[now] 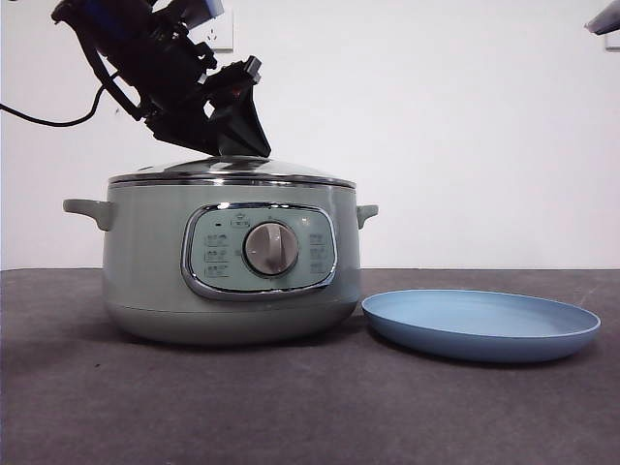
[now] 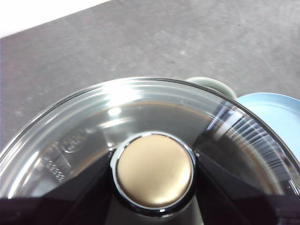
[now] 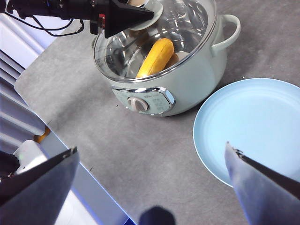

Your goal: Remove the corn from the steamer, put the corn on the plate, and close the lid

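Front view: the left gripper (image 1: 228, 145) reaches down from the upper left onto the lid (image 1: 232, 171), which sits on the steamer (image 1: 232, 262); the plate (image 1: 481, 325) lies just beside the pot.

Left wrist view: its jaws flank the knob (image 2: 154, 172), pinching it.

Right wrist view: the right gripper (image 3: 150, 173) hangs spread wide above the table (image 3: 140, 150) (holding nothing). The corn (image 3: 156, 57) lies inside the steamer, seen through the glass.
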Available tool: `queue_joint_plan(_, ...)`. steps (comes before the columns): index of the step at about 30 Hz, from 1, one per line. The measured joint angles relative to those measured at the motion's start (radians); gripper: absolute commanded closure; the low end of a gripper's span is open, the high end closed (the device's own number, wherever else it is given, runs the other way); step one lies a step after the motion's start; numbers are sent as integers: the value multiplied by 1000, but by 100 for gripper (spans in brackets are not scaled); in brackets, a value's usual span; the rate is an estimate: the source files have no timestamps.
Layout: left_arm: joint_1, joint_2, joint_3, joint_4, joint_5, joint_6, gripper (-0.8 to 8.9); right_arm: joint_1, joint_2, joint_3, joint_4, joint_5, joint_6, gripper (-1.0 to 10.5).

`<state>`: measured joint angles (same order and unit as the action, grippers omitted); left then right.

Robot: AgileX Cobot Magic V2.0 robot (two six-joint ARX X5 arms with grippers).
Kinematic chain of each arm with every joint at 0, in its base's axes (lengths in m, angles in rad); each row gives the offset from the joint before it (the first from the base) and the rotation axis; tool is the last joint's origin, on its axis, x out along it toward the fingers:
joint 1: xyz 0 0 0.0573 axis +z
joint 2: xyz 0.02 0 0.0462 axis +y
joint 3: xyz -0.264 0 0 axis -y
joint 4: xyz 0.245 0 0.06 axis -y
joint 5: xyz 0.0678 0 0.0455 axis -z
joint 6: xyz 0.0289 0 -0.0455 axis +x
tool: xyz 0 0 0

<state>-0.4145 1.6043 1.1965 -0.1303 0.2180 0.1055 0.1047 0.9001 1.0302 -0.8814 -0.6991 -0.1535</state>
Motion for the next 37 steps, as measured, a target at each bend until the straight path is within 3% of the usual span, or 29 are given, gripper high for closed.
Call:
queue_joint_plan(10,2,-124,-1,-43,14,-22,822,0,4,0,31,48,8,379)
queue_joint_plan(18,2,-362,-1,-187,16,-27,822,35,65,0,213,55,116,379)
queue_joint_plan(24,2,-597,-1,-314,16,-27,822,191,163,8,386,172,217,379)
queue_joint_plan(29,2,-766,-1,-446,13,-28,822,344,314,91,406,306,252,379)
queue_joint_plan(37,2,-915,-1,-633,-49,-46,822,492,655,411,386,433,272,379)
